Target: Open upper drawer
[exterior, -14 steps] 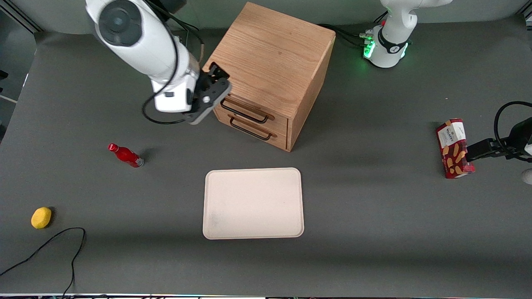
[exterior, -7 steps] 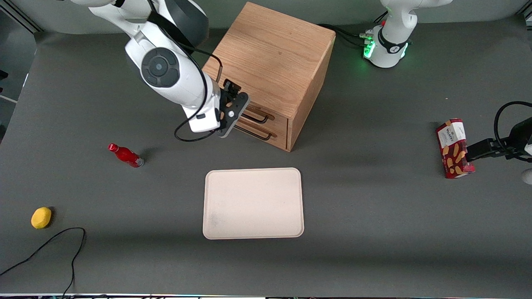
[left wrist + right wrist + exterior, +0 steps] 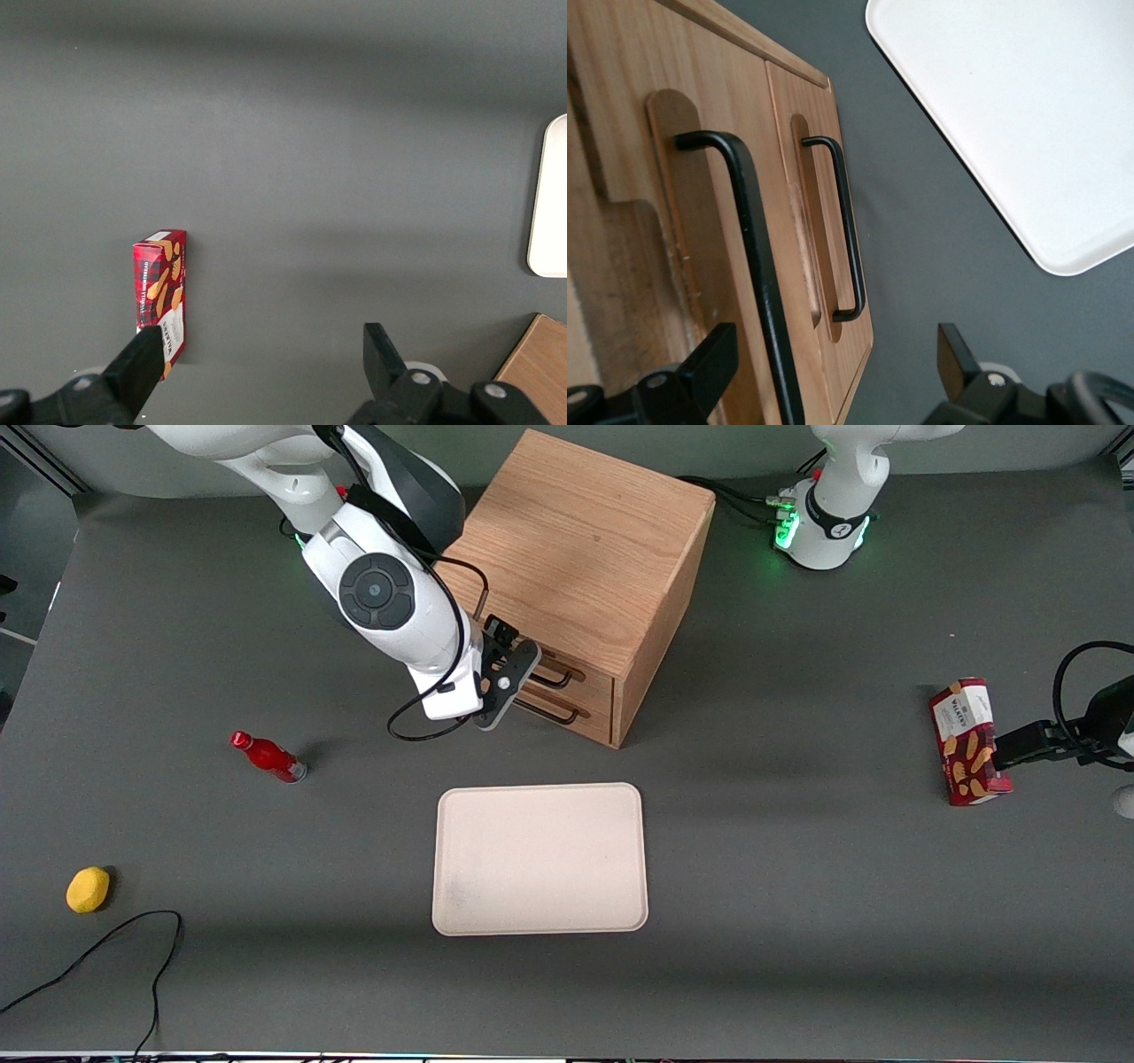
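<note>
The light oak cabinet (image 3: pixel 585 540) stands at the back middle of the table. Its upper drawer (image 3: pixel 592 680) looks shut, with its black wire handle (image 3: pixel 554 677) partly covered by my arm. My right gripper (image 3: pixel 521 675) is right in front of the drawer fronts, at the working arm's end of the handles. In the right wrist view the gripper (image 3: pixel 833 363) is open. The upper drawer's handle (image 3: pixel 753 266) runs between the fingers, close to one finger (image 3: pixel 709 363). The bottom drawer's handle (image 3: pixel 846 230) lies farther out.
A cream tray (image 3: pixel 540 859) lies on the table in front of the cabinet and also shows in the right wrist view (image 3: pixel 1010 106). A red bottle (image 3: pixel 266 755) and a yellow fruit (image 3: pixel 88 889) lie toward the working arm's end. A red biscuit box (image 3: pixel 967 741) lies toward the parked arm's end.
My right gripper has moved from beside the cabinet's corner to in front of the drawers, ending at the handles. The drawers have not moved.
</note>
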